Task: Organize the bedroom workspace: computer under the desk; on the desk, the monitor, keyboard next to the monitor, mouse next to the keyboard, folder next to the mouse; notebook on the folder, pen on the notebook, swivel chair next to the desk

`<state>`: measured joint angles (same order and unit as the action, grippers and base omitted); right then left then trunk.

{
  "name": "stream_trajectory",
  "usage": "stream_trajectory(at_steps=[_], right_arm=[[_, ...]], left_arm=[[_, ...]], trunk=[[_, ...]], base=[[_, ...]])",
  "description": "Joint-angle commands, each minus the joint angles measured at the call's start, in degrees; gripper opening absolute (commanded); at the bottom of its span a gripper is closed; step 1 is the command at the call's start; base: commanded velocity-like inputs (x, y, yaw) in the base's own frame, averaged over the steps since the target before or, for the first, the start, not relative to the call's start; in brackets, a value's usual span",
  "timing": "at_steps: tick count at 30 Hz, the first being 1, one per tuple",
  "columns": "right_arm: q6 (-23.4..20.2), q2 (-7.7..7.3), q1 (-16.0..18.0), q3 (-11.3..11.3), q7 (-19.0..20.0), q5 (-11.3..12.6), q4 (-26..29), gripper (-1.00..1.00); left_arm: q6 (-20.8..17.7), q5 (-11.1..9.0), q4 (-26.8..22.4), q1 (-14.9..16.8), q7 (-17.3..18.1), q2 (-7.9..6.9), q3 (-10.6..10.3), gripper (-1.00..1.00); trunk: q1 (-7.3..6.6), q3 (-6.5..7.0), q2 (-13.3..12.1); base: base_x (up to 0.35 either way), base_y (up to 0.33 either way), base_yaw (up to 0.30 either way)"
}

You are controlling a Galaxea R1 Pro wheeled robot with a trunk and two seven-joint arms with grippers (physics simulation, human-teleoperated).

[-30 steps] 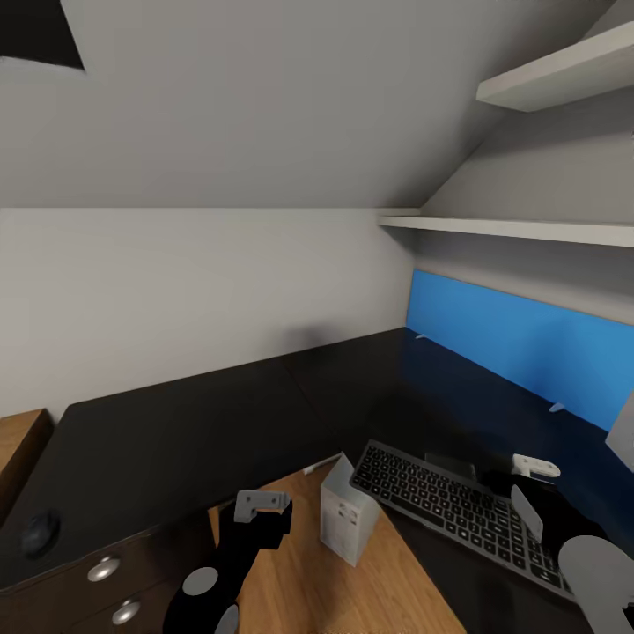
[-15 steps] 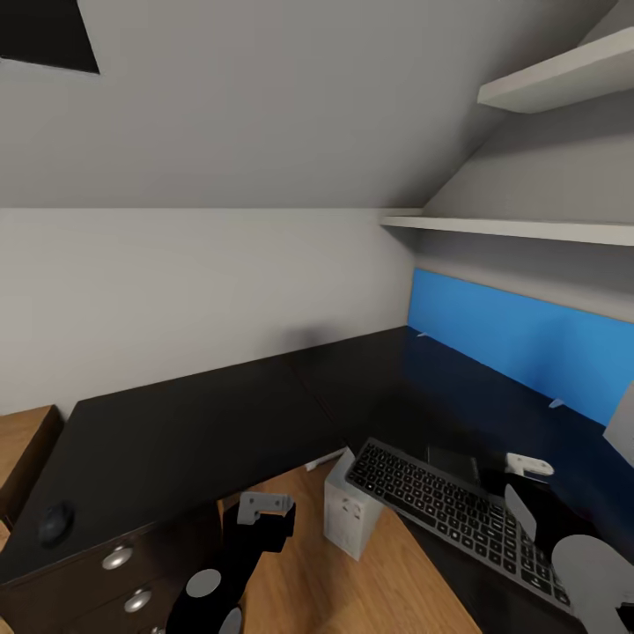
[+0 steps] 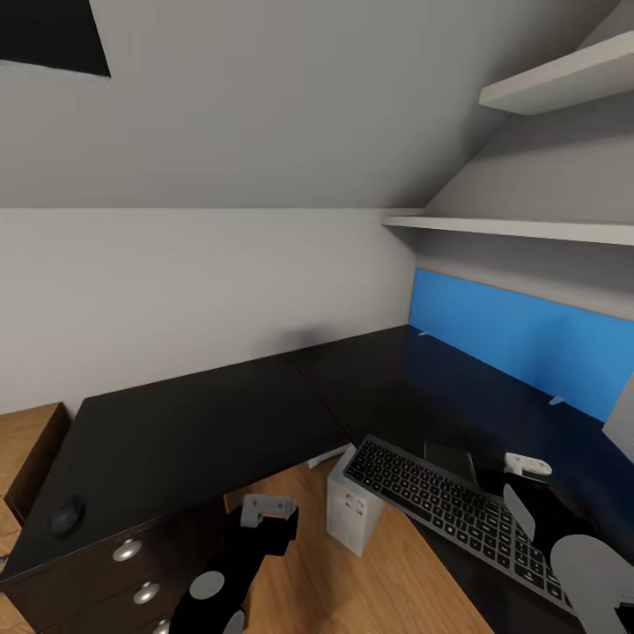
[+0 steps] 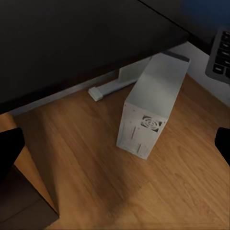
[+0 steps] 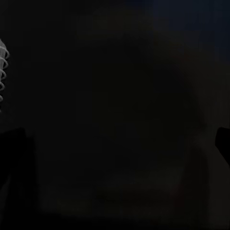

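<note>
The black L-shaped desk (image 3: pixel 202 423) runs from the left round to the right. The small black mouse (image 3: pixel 68 515) lies near its left front edge. On the right wing the slim keyboard (image 3: pixel 445 504) lies at an angle, a flat dark notebook (image 3: pixel 451 460) just behind it. The white computer (image 3: pixel 354 511) (image 4: pixel 148 115) stands on the wooden floor at the desk's inner corner. My left gripper (image 3: pixel 271 528) (image 4: pixel 115 148) hangs open above the floor, facing the computer. Beside the keyboard's far end my right gripper (image 3: pixel 509 482) (image 5: pixel 115 141) is open over a dark surface; a white spiral binding (image 5: pixel 2 72) shows at its side.
A blue wall panel (image 3: pixel 519 339) backs the right wing, with white shelves (image 3: pixel 528 229) above. Black drawers with silver knobs (image 3: pixel 128 550) sit under the left end. A wooden cabinet (image 3: pixel 26 440) stands at far left. A white desk foot (image 4: pixel 110 86) lies behind the computer.
The whole head view has shifted, so the desk, mouse and drawers now sit further right in the picture. Both arms keep about the same place in it; nothing was taken or let go.
</note>
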<state>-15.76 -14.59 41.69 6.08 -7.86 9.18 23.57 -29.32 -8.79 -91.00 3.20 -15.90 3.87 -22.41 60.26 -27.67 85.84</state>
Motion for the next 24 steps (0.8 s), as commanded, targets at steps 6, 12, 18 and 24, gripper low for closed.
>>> stream_trajectory(at_steps=[6, 12, 18, 24], right_arm=[[-0.54, 0.0, -0.03, -0.1, -0.21, 0.66, -2.21, 1.0], [-0.52, -0.03, -0.03, 0.08, -0.38, 0.66, -2.13, 1.0], [-0.64, -0.18, -0.03, 0.15, -0.86, 0.66, -2.12, 1.0], [-0.67, -0.47, -0.03, 0.31, -2.68, 0.68, -2.13, 1.0]], left_arm=[[-0.21, -0.62, 0.03, 0.05, -0.53, 0.0, -0.17, 1.0], [-0.2, -0.62, 0.03, 0.05, -0.53, 0.0, -0.18, 1.0], [-0.21, -0.62, 0.04, 0.05, -0.53, 0.0, -0.24, 1.0], [-0.19, -0.62, 0.08, 0.05, -0.53, 0.0, -0.35, 1.0]], trunk=[[0.0, -0.07, 0.03], [0.0, -0.07, 0.03], [0.0, -0.07, 0.03], [0.0, -0.07, 0.03]], base=[[-0.001, 0.001, 0.0], [0.0, 0.0, 0.0], [0.0, 0.0, 0.0], [0.0, 0.0, 0.0]])
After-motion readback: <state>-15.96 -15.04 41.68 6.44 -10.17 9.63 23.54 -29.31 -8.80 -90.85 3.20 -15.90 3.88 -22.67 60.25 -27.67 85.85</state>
